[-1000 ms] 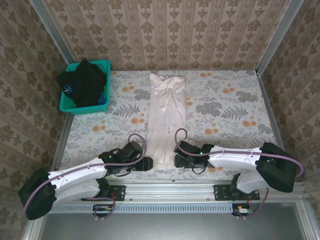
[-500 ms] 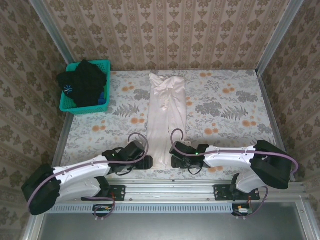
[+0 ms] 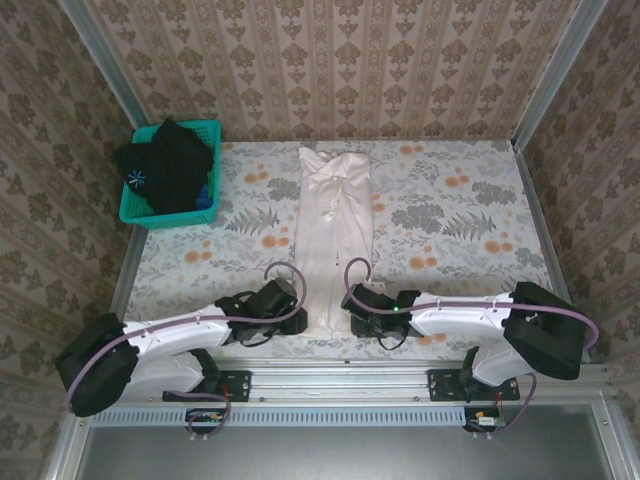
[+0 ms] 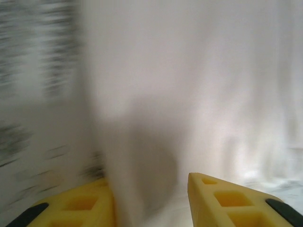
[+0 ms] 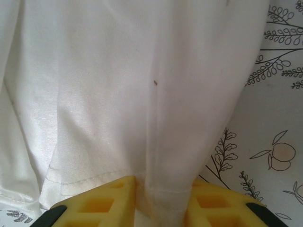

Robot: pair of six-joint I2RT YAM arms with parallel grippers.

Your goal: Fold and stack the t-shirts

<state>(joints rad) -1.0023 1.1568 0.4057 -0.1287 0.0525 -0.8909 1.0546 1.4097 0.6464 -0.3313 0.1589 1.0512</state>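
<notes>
With the right gripper (image 3: 349, 320), pinches a fold of the near hem of the white t-shirt (image 3: 335, 225), yellow fingers (image 5: 111, 198) closed tight on the cloth. With the left gripper (image 3: 300, 322), straddles the hem's other corner, cloth draped across one finger (image 4: 80, 203), too blurred to tell whether clamped or merely around it. Shirt stretched as a long narrow strip down the middle of the flowered table (image 3: 450, 230), hem end between the two arms; off at the far left corner, well apart, a teal basket (image 3: 130, 213) heaped with dark clothes (image 3: 165, 165).
</notes>
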